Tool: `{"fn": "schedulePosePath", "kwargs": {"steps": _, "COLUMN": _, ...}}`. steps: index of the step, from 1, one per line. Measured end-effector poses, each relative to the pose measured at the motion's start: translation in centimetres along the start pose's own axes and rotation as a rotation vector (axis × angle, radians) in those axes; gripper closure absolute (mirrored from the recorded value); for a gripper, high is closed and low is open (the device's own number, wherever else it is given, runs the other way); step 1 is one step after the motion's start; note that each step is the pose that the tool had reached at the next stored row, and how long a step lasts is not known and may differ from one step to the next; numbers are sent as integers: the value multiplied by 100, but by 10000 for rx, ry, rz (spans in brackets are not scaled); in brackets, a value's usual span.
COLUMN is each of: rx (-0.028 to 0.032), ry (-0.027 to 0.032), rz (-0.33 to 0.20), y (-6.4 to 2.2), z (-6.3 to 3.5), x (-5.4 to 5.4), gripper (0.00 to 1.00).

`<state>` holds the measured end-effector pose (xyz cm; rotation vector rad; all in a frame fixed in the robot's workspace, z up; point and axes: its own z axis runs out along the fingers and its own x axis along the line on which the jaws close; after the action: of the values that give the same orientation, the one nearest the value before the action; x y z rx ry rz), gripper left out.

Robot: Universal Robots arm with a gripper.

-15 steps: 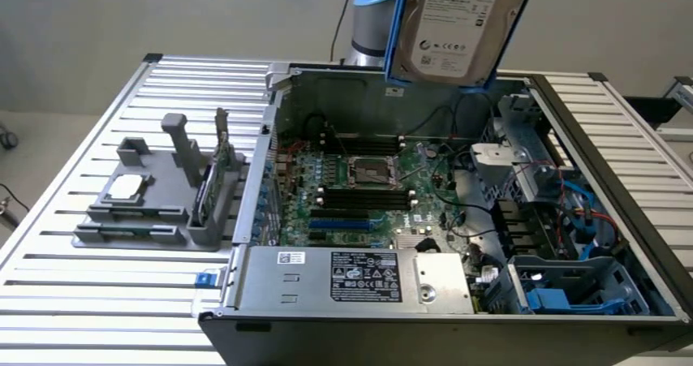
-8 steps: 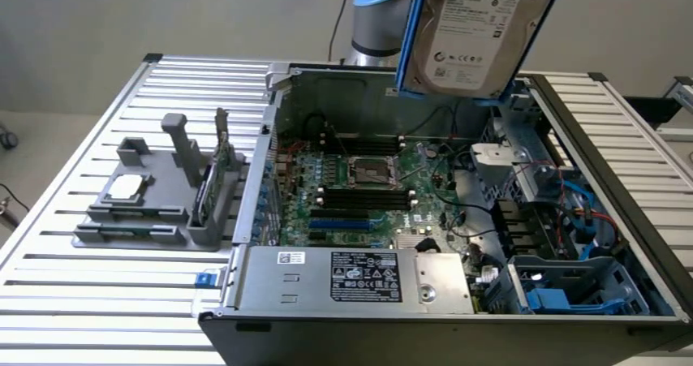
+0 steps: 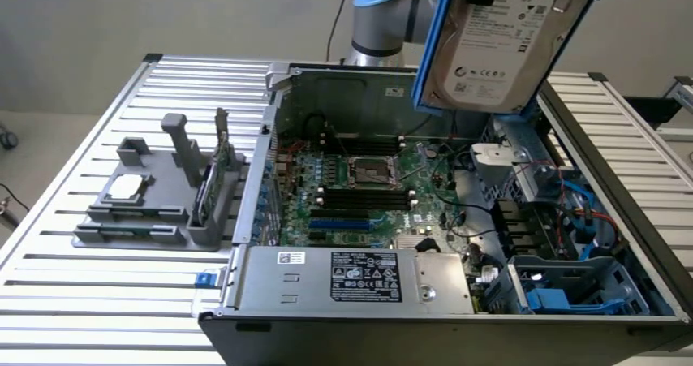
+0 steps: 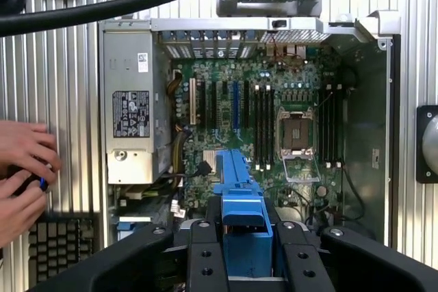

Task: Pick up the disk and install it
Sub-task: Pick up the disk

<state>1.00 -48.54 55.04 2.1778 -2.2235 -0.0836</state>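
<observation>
One disk [image 3: 501, 45] we find held near upright, label outward, high above the open case [image 3: 346, 78], the gripper [image 4: 248, 244] clamped on its blue frame [image 4: 239, 189], apparently to clear walls and cables on the bay [image 3: 563, 297] side.

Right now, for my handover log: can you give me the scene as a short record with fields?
gripper: gripper shut on the blue frame of the disk
disk: in the air above the case, label towards the exterior camera
case: open, lying on the table; motherboard and power supply exposed
holder: grey holder on the table, at the exterior view's left of the case; a chip lies on it
person: two hands beside the case, over the table
</observation>
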Motion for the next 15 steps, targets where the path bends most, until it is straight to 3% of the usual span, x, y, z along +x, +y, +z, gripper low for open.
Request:
{"fn": "schedulePosePath", "kwargs": {"steps": 7, "rx": 1, "ry": 0, "rz": 0, "y": -165, "z": -13, "x": 201, "gripper": 67}}
{"fn": "schedulePosePath", "kwargs": {"steps": 15, "rx": 0, "ry": -1, "rz": 0, "y": -419, "z": -31, "x": 395, "gripper": 67}}
